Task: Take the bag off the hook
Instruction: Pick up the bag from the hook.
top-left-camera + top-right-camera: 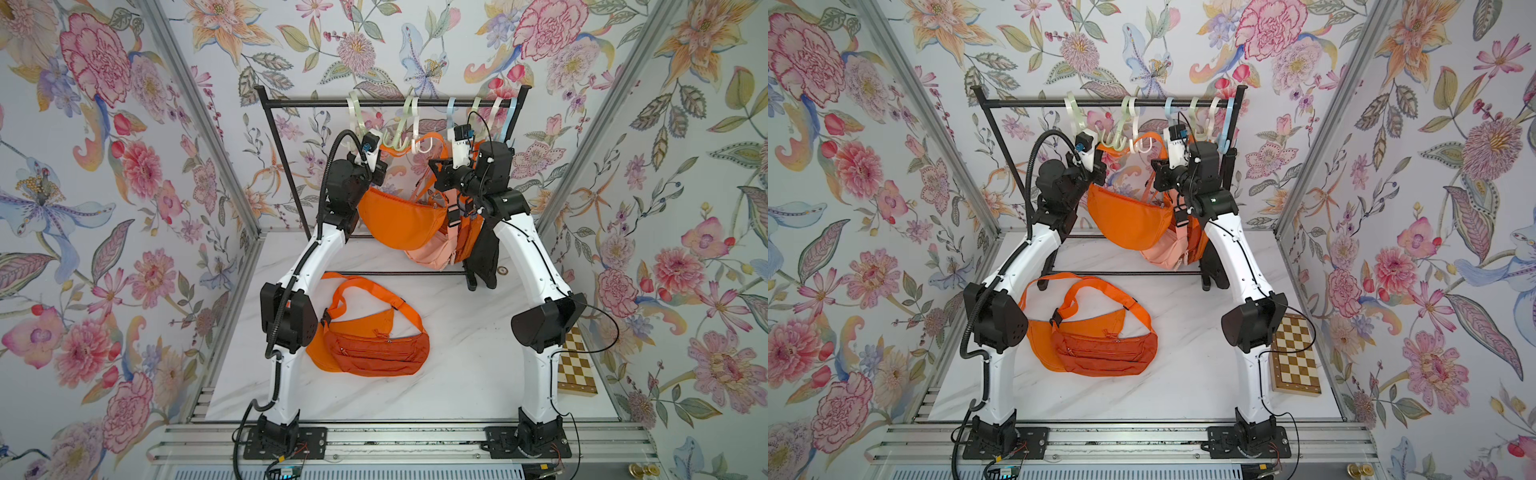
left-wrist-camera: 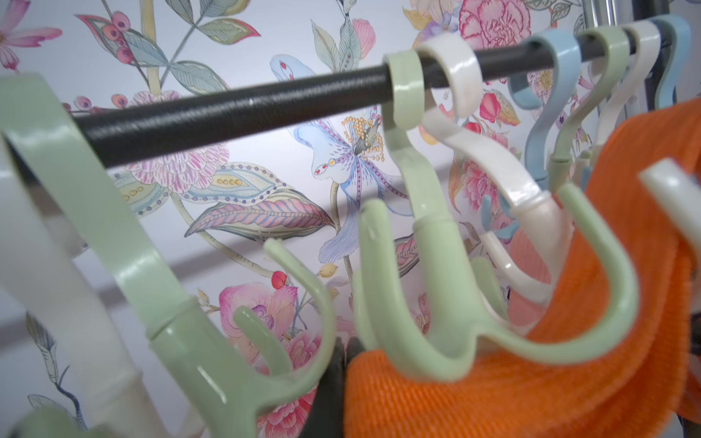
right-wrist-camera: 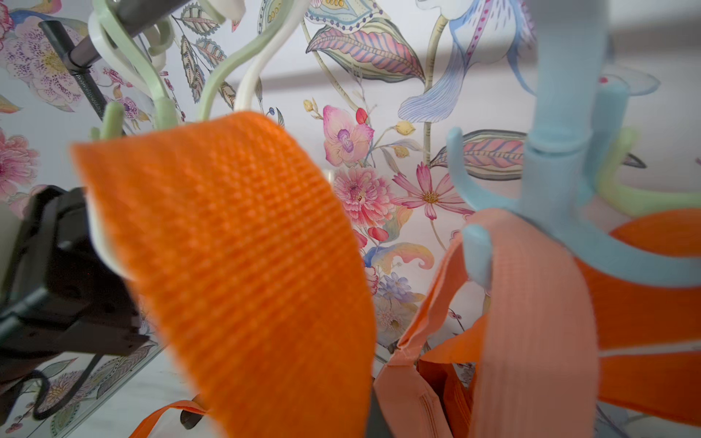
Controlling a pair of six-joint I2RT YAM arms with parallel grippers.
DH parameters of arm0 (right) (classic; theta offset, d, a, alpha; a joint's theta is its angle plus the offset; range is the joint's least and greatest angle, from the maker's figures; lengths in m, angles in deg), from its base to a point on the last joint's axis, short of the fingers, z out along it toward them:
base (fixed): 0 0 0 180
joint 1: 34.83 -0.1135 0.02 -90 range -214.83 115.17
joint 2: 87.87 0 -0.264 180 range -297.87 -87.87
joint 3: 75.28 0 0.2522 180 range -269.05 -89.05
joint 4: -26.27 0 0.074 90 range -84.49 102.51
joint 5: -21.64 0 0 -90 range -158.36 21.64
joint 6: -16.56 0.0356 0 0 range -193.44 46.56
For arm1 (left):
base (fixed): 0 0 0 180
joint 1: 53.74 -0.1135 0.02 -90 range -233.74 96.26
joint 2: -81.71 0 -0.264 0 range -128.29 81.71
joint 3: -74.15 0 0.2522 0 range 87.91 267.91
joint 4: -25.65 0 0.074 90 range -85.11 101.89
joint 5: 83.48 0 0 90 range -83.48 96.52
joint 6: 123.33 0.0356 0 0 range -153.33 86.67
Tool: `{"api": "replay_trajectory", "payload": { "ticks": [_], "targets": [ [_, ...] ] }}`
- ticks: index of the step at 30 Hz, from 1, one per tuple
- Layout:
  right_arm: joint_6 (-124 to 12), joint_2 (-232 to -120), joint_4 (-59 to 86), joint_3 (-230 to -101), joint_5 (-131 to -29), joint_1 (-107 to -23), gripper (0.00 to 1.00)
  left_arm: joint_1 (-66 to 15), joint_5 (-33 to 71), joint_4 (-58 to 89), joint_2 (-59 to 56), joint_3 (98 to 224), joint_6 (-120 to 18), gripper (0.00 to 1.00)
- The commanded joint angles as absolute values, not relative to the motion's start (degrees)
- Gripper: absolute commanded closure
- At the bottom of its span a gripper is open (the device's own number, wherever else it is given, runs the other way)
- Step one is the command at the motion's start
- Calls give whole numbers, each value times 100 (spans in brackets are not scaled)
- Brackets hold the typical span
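An orange bag [image 1: 397, 220] [image 1: 1125, 218] hangs below the black rail [image 1: 395, 103], between my two arms. Its woven strap [image 2: 493, 383] [image 3: 246, 265] runs below the prongs of a green hook [image 2: 591, 333] [image 1: 392, 142] and arches up past a white hook [image 1: 424, 146]. My left gripper [image 1: 380, 170] [image 2: 346, 347] is shut on the strap just beside the green hook. My right gripper [image 1: 439, 166] [image 3: 373, 417] is shut on the strap's other run, its fingers mostly hidden by the webbing.
A peach bag [image 1: 432, 253], another orange one and a black one [image 1: 484, 253] hang at the rail's right end; the peach strap sits on a blue hook [image 3: 481, 258]. A second orange bag [image 1: 374, 340] lies on the marble table. A chessboard [image 1: 575, 361] lies at the right edge.
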State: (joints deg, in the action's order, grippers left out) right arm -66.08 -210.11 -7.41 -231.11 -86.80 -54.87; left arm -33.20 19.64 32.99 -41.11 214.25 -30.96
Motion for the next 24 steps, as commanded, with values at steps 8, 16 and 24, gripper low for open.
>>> {"api": "replay_trajectory", "payload": {
  "ticks": [8,16,24],
  "targets": [
    [-6330,-20500,-704,-22912,-8821,-5516,100,-3245,1874,3560,-3126,20615,-3340,100],
    [-6230,-20454,-668,-22281,-8849,-5602,100,-3218,1710,4211,-2615,19034,-3539,100],
    [-6126,-20644,-656,-22527,-8865,-5582,100,-3217,1645,4319,-2466,18818,-3490,100]
  ]
}}
